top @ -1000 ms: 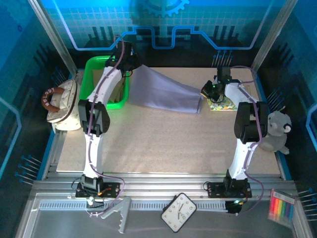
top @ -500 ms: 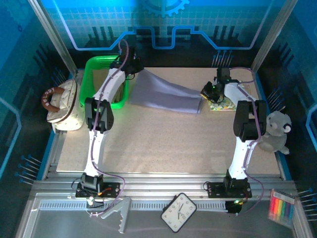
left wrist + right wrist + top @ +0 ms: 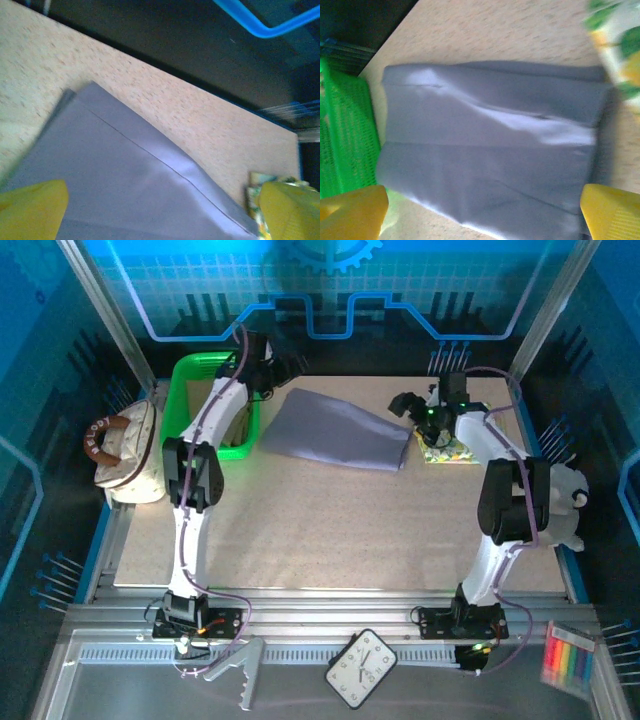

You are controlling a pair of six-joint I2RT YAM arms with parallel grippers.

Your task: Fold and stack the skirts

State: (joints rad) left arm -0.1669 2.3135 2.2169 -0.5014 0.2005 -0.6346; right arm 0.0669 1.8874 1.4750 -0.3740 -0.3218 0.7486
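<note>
With the jaws of the left arm and right arm hanging wide, the lavender skirt is lying along the bench's far edge between a green basket and the printed skirt, where a shallow pinch is likely risking a dragged, lopsided fold.

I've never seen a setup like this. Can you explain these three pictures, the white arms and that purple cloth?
These are two robot arms bolted at the near edge of a table, each ending in a two-finger gripper. The wide picture looks down from above and behind; the other two come from cameras on the wrists, with yellow fingers at the bottom corners. On the table lie a lavender skirt, a folded leafy-print skirt next to it, and a green basket. The left gripper and right gripper are open, holding nothing.
</note>
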